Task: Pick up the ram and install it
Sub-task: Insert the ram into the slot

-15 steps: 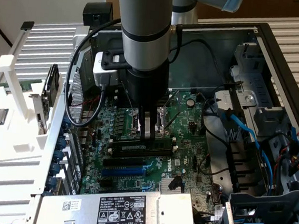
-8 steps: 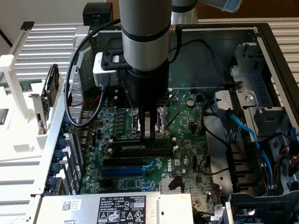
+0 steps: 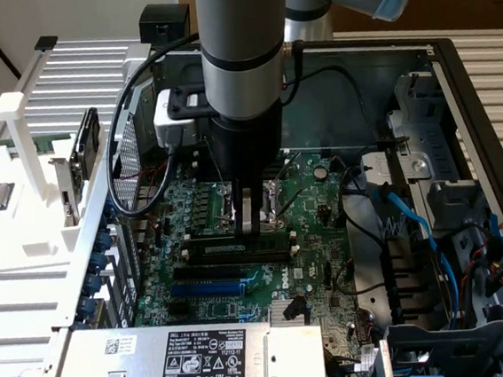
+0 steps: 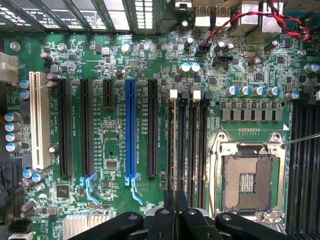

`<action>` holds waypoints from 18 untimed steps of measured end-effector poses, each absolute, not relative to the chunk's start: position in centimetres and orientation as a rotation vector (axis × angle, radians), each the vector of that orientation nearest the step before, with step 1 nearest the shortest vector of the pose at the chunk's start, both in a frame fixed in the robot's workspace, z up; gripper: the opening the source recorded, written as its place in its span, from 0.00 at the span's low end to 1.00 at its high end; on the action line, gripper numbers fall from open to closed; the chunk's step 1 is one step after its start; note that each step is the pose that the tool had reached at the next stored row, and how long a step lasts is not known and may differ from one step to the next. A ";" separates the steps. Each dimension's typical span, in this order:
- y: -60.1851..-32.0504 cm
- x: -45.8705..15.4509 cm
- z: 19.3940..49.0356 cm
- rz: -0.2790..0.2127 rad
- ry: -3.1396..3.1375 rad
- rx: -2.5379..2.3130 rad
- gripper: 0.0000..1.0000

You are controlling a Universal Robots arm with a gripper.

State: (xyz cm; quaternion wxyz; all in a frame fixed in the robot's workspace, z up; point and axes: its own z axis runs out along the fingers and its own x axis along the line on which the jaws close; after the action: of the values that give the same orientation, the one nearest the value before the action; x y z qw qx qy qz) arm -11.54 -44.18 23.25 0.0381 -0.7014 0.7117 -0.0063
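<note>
The ram [image 3: 267, 235] is sitting just below the middle of the exterior frame. You are reading it as a thin dark strip standing on edge, hard to separate from the black memory slots [image 3: 236, 255] it is lying along. Its long axis is running across the frame, climbing slightly toward the exterior view's right, parallel to those slots. The gripper [image 3: 246, 231] is hanging straight above the strip's middle, so the stick is lying directly beneath the tool and not off to either side. Its jaws are pinching nearly together with only a sliver between them. That looks like a hold on the stick's two faces, though you are judging this more than seeing it. In the wrist view the gripper [image 4: 175, 196] is pointing at the memory slot closest to the black expansion slot [image 4: 152, 132], with the open processor socket [image 4: 248, 182] lying beyond the slot bank on the far side.
</note>
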 end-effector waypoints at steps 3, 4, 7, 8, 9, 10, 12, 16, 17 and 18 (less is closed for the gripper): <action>-44.2 -11.6 23.2 -0.021 2.177 -2.156 0.12; -44.2 -11.6 23.2 -0.021 2.176 -2.157 0.12; -44.2 -11.6 23.2 -0.021 2.164 -2.169 0.12; -44.2 -11.6 23.2 -0.021 2.160 -2.172 0.12; -44.2 -11.6 23.2 -0.021 2.160 -2.173 0.12; -44.2 -11.6 23.2 -0.021 2.159 -2.173 0.12; -44.2 -11.6 23.2 -0.022 2.159 -2.172 0.12; -44.2 -11.7 23.2 -0.023 2.159 -2.172 0.12; -44.2 -11.7 23.2 -0.024 2.159 -2.172 0.12; -44.2 -11.7 23.2 -0.024 2.158 -2.172 0.12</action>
State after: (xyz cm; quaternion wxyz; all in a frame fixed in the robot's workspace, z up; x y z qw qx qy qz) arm -11.68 -44.19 23.15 0.0398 -0.7087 0.7043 -0.0079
